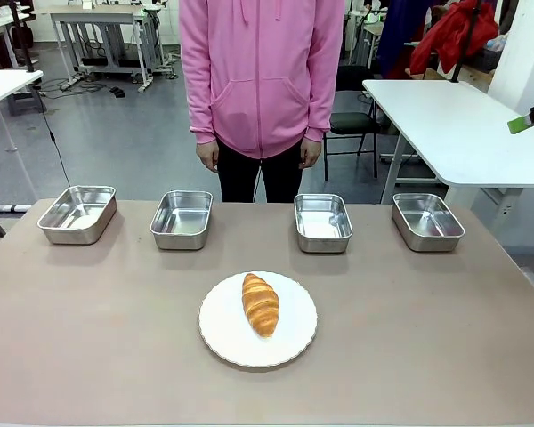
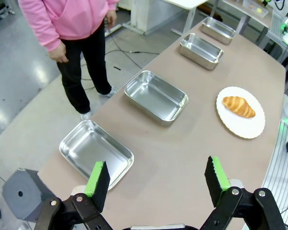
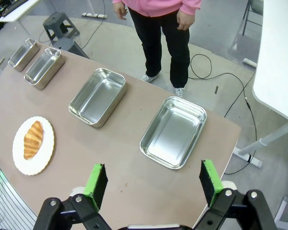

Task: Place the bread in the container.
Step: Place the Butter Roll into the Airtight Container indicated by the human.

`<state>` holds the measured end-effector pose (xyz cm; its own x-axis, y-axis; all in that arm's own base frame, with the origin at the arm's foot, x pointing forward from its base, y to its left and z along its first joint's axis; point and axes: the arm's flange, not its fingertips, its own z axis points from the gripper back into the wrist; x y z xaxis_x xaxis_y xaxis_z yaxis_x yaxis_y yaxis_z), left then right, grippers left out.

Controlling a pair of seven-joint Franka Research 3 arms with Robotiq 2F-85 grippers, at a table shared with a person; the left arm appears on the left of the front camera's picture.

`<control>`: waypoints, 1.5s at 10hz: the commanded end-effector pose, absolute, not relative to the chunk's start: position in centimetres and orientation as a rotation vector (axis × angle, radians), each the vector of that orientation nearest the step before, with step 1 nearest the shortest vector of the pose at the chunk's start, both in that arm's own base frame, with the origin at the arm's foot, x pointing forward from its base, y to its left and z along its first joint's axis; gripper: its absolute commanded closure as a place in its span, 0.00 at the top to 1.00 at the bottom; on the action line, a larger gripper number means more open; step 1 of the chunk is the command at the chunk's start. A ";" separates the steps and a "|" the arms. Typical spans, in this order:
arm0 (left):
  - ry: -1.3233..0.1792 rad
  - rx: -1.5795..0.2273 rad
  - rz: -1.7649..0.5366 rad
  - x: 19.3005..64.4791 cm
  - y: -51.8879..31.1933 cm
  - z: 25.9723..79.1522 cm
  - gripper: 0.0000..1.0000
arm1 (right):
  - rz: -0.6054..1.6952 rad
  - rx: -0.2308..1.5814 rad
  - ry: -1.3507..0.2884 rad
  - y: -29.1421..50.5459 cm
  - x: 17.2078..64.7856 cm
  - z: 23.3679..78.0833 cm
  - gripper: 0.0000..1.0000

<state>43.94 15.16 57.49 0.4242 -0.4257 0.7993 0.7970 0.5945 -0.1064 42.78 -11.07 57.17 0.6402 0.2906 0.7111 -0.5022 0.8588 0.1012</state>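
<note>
The bread, a golden-brown croissant, lies on a round white plate at the table's near middle. Several identical steel pans stand empty in a row along the far side, and nothing marks one as the container: far left, left of middle, right of middle, far right. My left gripper hangs open and empty high over the table's left end, with the bread far off. My right gripper is open and empty high above the right end, the bread far away.
A person in a pink hoodie stands at the far edge behind the middle pans, hands at their sides. A white table stands beyond the far right corner. Bare tabletop surrounds the plate.
</note>
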 end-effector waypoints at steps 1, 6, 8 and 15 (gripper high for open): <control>-0.819 -0.521 -0.821 43.9 15.1 57.6 1.00 | 0.461 0.316 -0.756 -11.1 42.8 57.2 1.00; -0.819 -0.521 -0.821 43.9 15.1 57.6 1.00 | 0.461 0.316 -0.756 -11.1 42.8 57.2 1.00; -0.819 -0.521 -0.821 43.9 15.1 57.6 1.00 | 0.461 0.316 -0.756 -11.1 42.8 57.2 1.00; -0.814 -0.522 -0.809 43.9 15.2 57.5 1.00 | 0.461 0.316 -0.756 -11.1 42.8 57.2 1.00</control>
<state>43.95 15.16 57.47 0.4246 -0.4256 0.7991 0.7969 0.5946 -0.1067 42.78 -11.08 57.17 0.6402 0.2905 0.7111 -0.5022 0.8588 0.1012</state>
